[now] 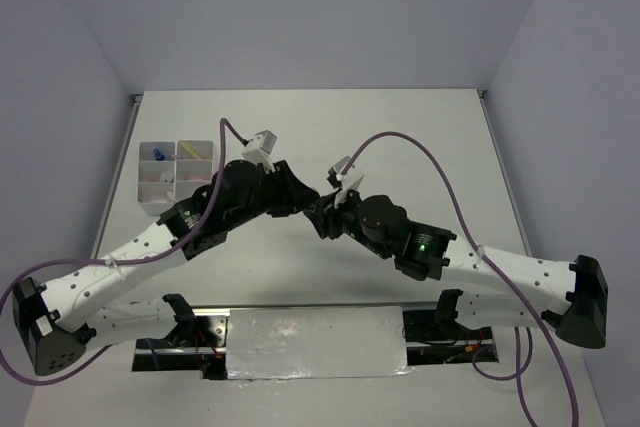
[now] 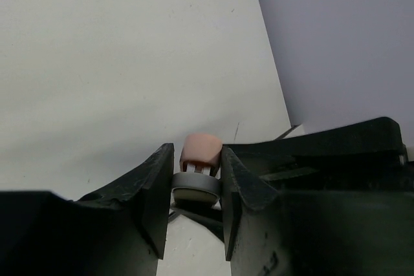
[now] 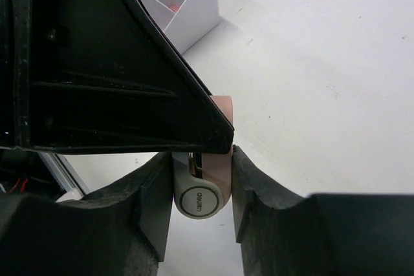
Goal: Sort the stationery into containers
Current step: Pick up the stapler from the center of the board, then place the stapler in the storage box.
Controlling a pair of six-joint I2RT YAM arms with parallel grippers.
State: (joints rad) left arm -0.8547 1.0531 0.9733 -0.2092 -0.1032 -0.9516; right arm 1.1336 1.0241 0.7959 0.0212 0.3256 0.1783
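A small pink and grey correction tape [image 3: 218, 166] hangs above the middle of the table, between both grippers. My left gripper [image 2: 197, 182] has its fingers closed on the pink and grey body [image 2: 201, 150]. My right gripper [image 3: 202, 189] is opening around the same tape from the other side, its fingers touching both flanks. In the top view the two grippers meet tip to tip [image 1: 322, 209], and the tape is hidden there. The white six-compartment organizer [image 1: 150, 209] stands at the left and holds pink, blue and yellow items. It also shows in the right wrist view [image 3: 194, 17].
Both arms stretch inward from the near edge and cross the table's middle. Purple cables loop above each arm. A white sheet [image 1: 315, 342] lies between the arm bases. Walls close the table at left, right and back.
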